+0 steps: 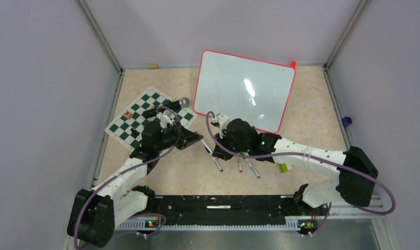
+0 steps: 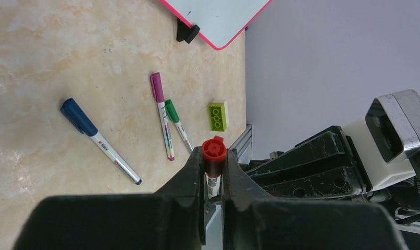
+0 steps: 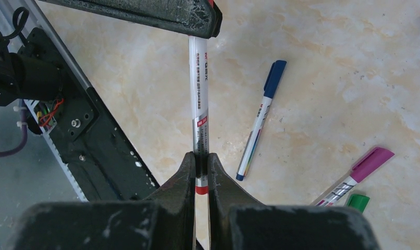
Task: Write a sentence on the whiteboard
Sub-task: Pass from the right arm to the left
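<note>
The whiteboard [image 1: 244, 88] stands blank at the back centre, tilted, with a red-pink frame; its corner also shows in the left wrist view [image 2: 218, 15]. A red marker [image 3: 199, 94] is held in the air between both grippers. My left gripper [image 2: 214, 159] is shut on its red cap [image 2: 214, 149]. My right gripper [image 3: 200, 159] is shut on the white barrel near its red band. In the top view the left gripper [image 1: 194, 140] and the right gripper [image 1: 218, 141] meet in front of the board's near left corner.
On the table below lie a blue-capped pen [image 2: 96, 138], a purple-capped pen [image 2: 162, 114] and a green-capped pen [image 2: 176, 122], with a green toy brick [image 2: 218, 115] to their right. A green-and-white chess mat [image 1: 145, 117] lies left of the board. Walls enclose the table.
</note>
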Robot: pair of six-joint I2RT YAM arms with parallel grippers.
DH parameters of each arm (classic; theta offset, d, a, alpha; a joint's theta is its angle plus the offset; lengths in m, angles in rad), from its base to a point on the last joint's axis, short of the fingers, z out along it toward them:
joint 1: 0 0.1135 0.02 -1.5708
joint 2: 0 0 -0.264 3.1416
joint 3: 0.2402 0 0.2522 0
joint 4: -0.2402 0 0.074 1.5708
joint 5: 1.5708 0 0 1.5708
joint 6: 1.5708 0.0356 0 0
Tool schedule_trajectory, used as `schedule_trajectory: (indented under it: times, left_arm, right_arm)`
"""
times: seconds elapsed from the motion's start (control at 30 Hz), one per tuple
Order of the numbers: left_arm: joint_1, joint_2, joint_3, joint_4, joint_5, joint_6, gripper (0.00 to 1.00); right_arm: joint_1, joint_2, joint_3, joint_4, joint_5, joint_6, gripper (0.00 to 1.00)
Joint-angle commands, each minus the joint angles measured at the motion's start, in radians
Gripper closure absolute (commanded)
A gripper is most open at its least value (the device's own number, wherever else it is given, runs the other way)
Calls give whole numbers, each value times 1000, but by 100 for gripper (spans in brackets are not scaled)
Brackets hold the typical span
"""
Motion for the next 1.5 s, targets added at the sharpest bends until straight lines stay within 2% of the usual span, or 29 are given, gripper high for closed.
schedule_trajectory:
  times: [0.0,0.1,0.53,0.77,1.0,1.07,1.13,1.17,1.2,1.27,1.47]
  left_arm:
    - [-5,-32,39,12,-3,20,93]
    - [-5,-38,43,3,-1,29,83]
    - [-5,-67,48,-30,-33,43,59]
    - [-5,-63,42,-29,-32,44,70]
    - [-5,-61,42,-32,-31,39,100]
    - [-5,-63,41,-29,-34,27,100]
    - [-5,-70,36,-16,-42,3,100]
    - [-5,-72,30,2,-45,-17,100]
    - [-4,-75,23,26,-48,-45,100]
    - [-4,-77,3,108,-56,-111,100]
    - [-4,-61,-65,344,-81,-329,100]
  right_arm:
    - [-17,-40,36,20,-1,-2,100]
    - [-20,-42,39,4,-17,-7,100]
    - [-21,-55,15,-9,-46,0,100]
    - [-20,-59,13,-13,-52,-2,100]
    - [-21,-55,17,-14,-51,-5,99]
    - [-20,-62,15,-6,-38,-5,82]
    - [-21,-77,7,8,-18,5,53]
    - [-21,-86,0,21,-8,14,43]
    - [-22,-97,-7,39,2,26,38]
    - [-24,-124,-36,96,16,57,34]
    - [-27,-215,-162,381,73,194,34]
